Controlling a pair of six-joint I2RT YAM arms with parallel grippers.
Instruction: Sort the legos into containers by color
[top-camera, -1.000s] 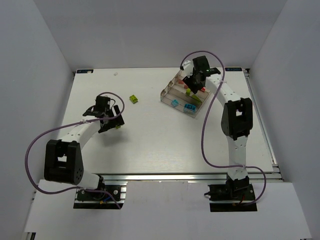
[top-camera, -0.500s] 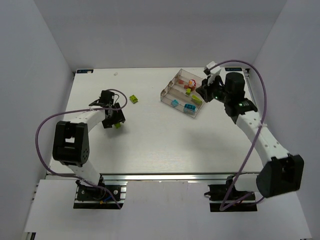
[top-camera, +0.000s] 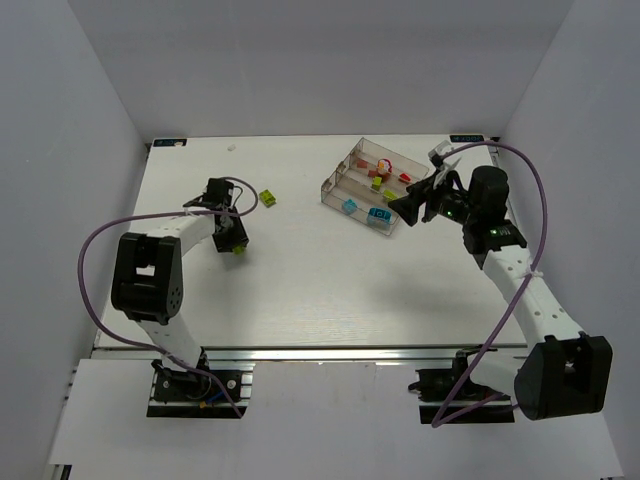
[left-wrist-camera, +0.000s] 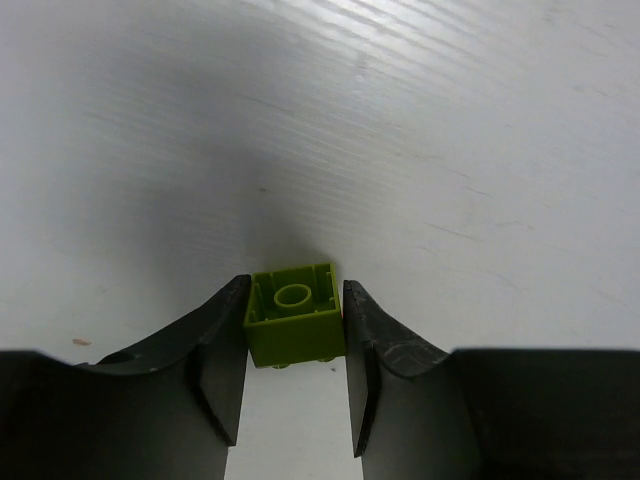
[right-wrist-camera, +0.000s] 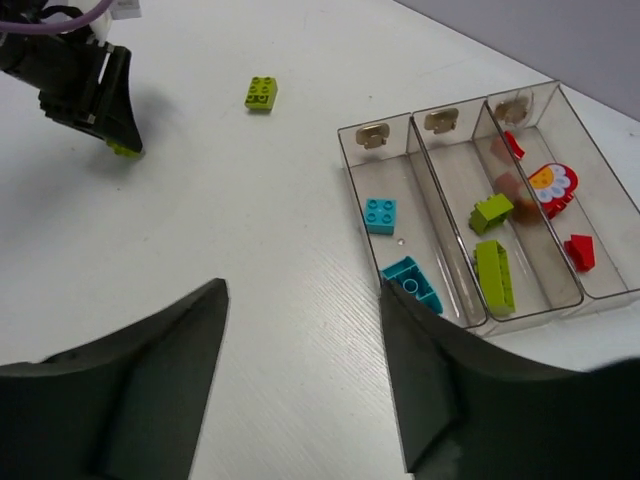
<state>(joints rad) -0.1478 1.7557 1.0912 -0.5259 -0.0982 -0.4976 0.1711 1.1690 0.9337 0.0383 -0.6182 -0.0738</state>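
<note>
My left gripper (left-wrist-camera: 295, 292) is down on the table with its jaws pressed against both sides of an upside-down lime green brick (left-wrist-camera: 294, 318); from above it shows at the left (top-camera: 234, 243). A second lime brick (top-camera: 267, 198) lies loose behind it. The clear tray (top-camera: 331, 190) holds cyan bricks (right-wrist-camera: 380, 215) in its left compartment, green ones (right-wrist-camera: 494, 272) in the middle and red pieces (right-wrist-camera: 579, 250) in the right one. My right gripper (top-camera: 412, 209) hangs open and empty above the table beside the tray's right end.
A red, white and yellow flower-like piece (right-wrist-camera: 548, 188) lies in the red compartment. Grey walls close in the table on three sides. A metal rail (top-camera: 330, 351) runs along the near edge by the arm bases.
The left jaws have closed in on the lime brick. The right arm has pulled back from over the tray to its right side, and its jaws shut briefly and opened again.
</note>
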